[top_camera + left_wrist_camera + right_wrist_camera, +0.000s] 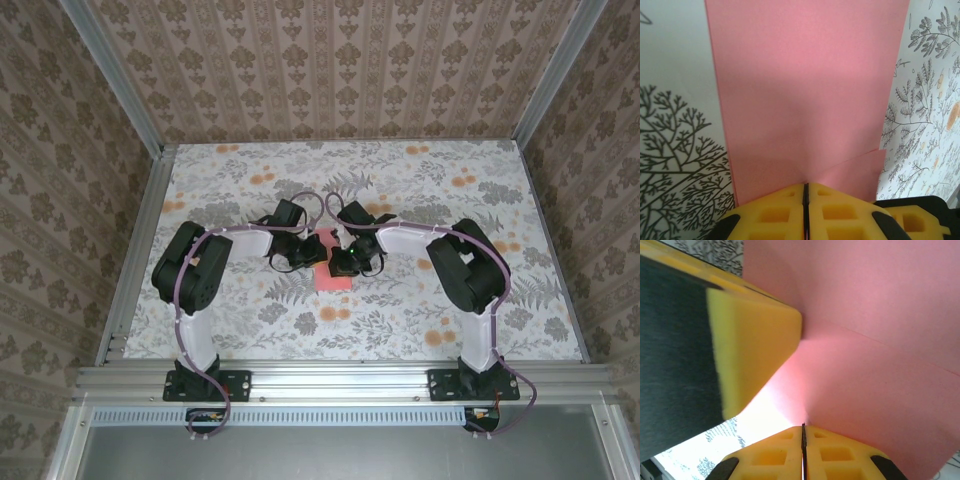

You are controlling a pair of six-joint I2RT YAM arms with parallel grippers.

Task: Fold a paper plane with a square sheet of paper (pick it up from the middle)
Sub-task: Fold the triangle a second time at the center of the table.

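The square sheet of paper (335, 282) is salmon pink and sits at the table's centre between the two arms. In the left wrist view the paper (805, 90) spreads away from my left gripper (806, 186), whose yellow jaws are shut on its near edge; a creased flap lies at the lower right. My right gripper (803, 426) is likewise shut on the paper (875, 355), which curves up in front of it. The left gripper's yellow finger (755, 345) presses the sheet from the upper left. From above, the left gripper (300, 252) and right gripper (345, 260) nearly touch over the sheet.
A floral-printed cloth covers the table (400, 320). Aluminium rails (135, 250) run along the left, right and near edges, and patterned walls enclose the sides and the back. Both arm bases stand at the near rail.
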